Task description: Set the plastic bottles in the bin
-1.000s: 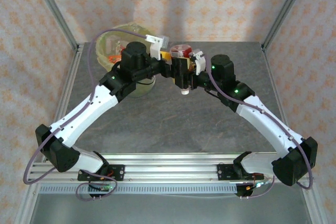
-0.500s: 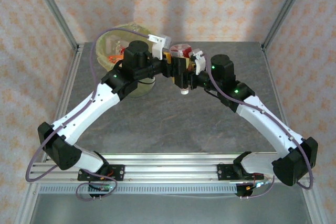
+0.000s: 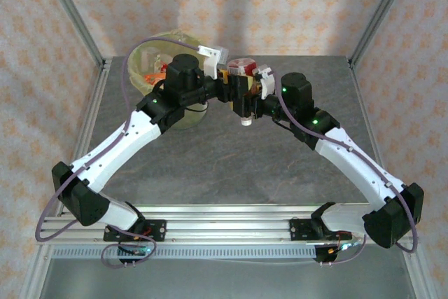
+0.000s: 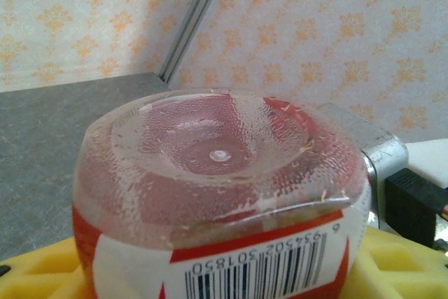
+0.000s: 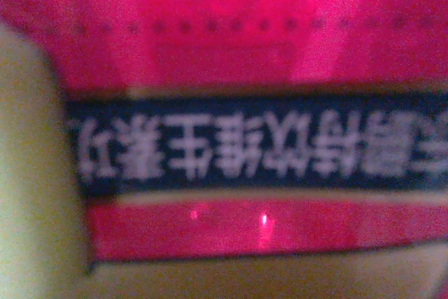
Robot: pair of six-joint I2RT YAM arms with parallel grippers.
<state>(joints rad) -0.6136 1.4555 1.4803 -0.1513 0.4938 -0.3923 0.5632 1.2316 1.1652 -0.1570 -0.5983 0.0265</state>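
Both arms reach over the grey mottled counter (image 3: 231,166) and meet near its far side, where a red-labelled bottle (image 3: 242,68) is held upside down, white cap downward. The left fingers (image 4: 395,264) clasp it on either side just below its clear base; the right fingers (image 5: 28,173) press on the label's dark band, gripping too. Just left, partly hidden by the left arm (image 3: 140,127), stands the bin (image 3: 150,48) with yellow-green liner. Behind rise metal posts (image 3: 73,15) and orange-patterned wallpaper (image 3: 280,5).

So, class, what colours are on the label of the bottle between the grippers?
Red and white label on the bottle, black barcode; clearest in the left wrist view.
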